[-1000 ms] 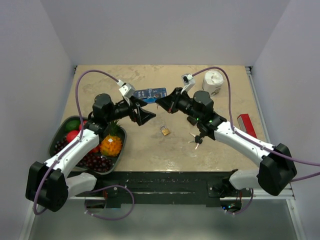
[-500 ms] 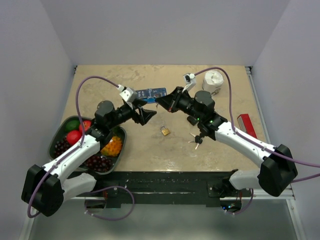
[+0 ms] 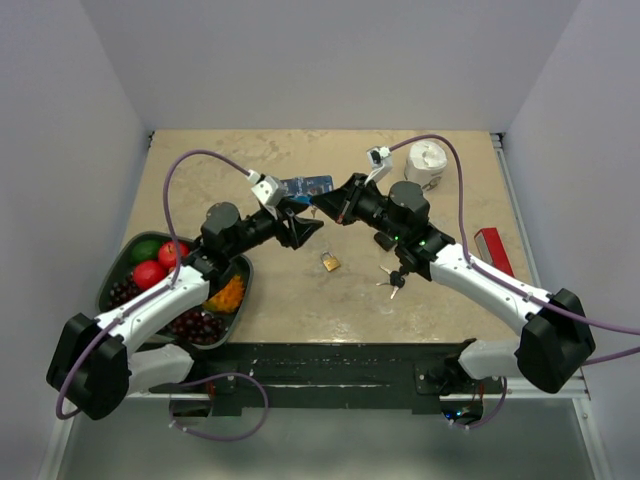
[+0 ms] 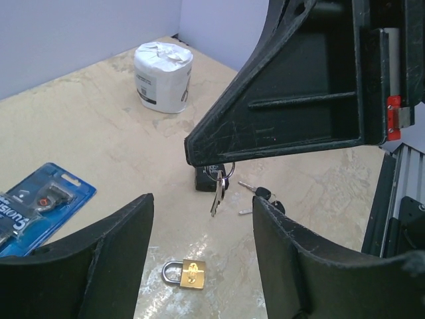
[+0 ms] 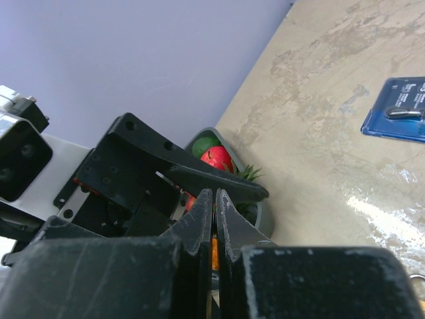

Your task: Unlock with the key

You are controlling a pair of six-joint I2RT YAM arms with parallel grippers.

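The key, likely a light, stiff, slippery piece of metal best pinched by its head, hangs from the right gripper's tips above the table; the left gripper gapes empty, the right gripper has jaws shut on the key's ring.

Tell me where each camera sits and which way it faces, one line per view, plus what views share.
Top external: above and behind the bases, looking down on the table; both arms show.
Left wrist: on the left arm, facing right toward the roll; its open fingers and the right gripper show.
Right wrist: on the right arm, facing left toward the fruit tray; its shut fingers and the left gripper show.
Shared: the blue pack, in all three.
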